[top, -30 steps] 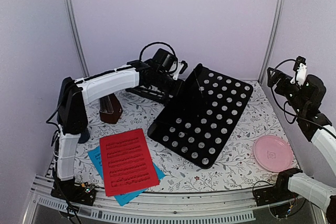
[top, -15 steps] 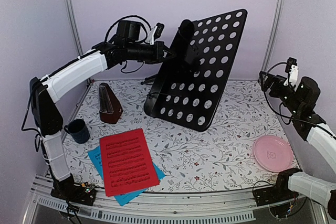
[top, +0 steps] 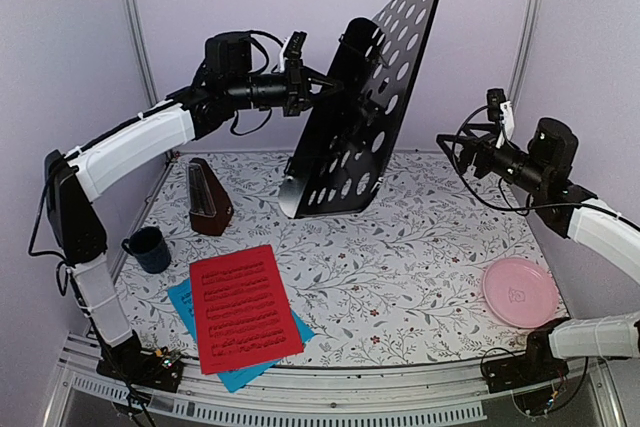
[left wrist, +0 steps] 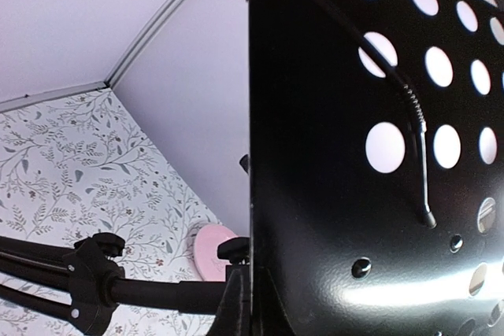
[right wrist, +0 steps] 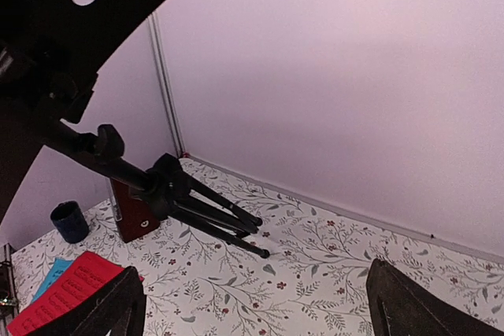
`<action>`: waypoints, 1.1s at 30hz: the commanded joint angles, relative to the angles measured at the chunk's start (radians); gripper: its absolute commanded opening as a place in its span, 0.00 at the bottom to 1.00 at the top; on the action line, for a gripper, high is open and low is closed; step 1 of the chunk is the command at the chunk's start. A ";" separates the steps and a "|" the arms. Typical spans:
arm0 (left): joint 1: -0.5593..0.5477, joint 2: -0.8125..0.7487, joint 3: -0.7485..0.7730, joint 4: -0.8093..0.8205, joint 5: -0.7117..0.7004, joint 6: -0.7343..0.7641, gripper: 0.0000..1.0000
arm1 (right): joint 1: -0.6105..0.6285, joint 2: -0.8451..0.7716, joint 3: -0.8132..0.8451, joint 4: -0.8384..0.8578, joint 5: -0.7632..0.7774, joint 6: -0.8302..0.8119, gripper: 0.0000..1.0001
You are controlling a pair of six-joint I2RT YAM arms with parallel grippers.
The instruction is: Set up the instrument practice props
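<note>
The left tool (top: 318, 87) is clamped shut on the back of the music stand (top: 375, 77). It holds the stand up off the counter (top: 420, 247) with the perforated desk tilted steeply, rising above and just ahead of the tool. The tripod legs (right wrist: 206, 212) look bunched together and trail down behind the tool toward the back wall; whether their tips touch the counter I cannot tell. The right tool (top: 462, 144) stands wide open and empty, facing the stand from the other side, well apart from it. As I see it, the stand is mid-way to upright, and the legs will need spreading before it can stand alone. The right tool would do best to take the post low, near the legs, while the left steadies the top-heavy desk and lowers it slowly. The metronome (top: 210, 202) sits below the left tool. The red sheet (top: 243, 309) and cyan sheet (top: 182, 297) lie farther forward toward the arm bases.
</note>
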 commanded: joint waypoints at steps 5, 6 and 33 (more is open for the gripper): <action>0.015 -0.118 -0.011 0.474 0.092 -0.224 0.00 | 0.192 0.059 0.080 0.148 -0.133 -0.217 0.98; 0.015 -0.118 -0.016 0.484 0.094 -0.234 0.00 | 0.211 0.069 0.095 0.149 -0.143 -0.234 0.97; 0.002 -0.089 -0.034 0.633 0.335 -0.431 0.00 | 0.333 0.228 0.506 -0.323 -0.409 -0.579 0.88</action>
